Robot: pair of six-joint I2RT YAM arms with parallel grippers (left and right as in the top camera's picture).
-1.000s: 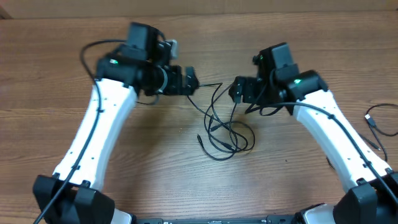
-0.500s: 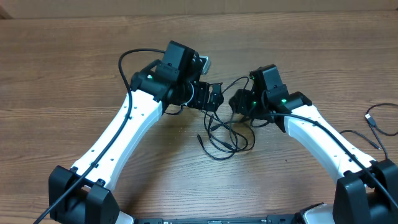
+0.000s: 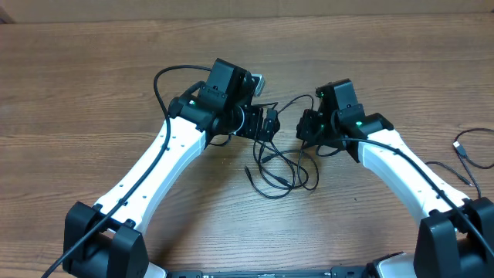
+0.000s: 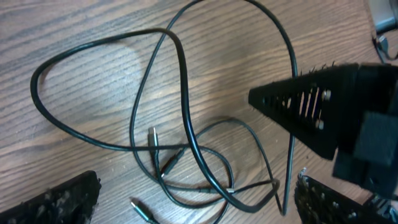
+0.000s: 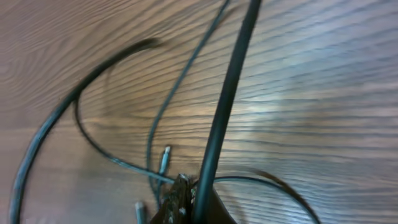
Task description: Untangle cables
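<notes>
looped cables [image 3: 279,177] on wooden table [image 3: 77,85]

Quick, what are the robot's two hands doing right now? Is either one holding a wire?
Left gripper: open, gripping nothing.
Right gripper: closed on a thin black cable.
</notes>
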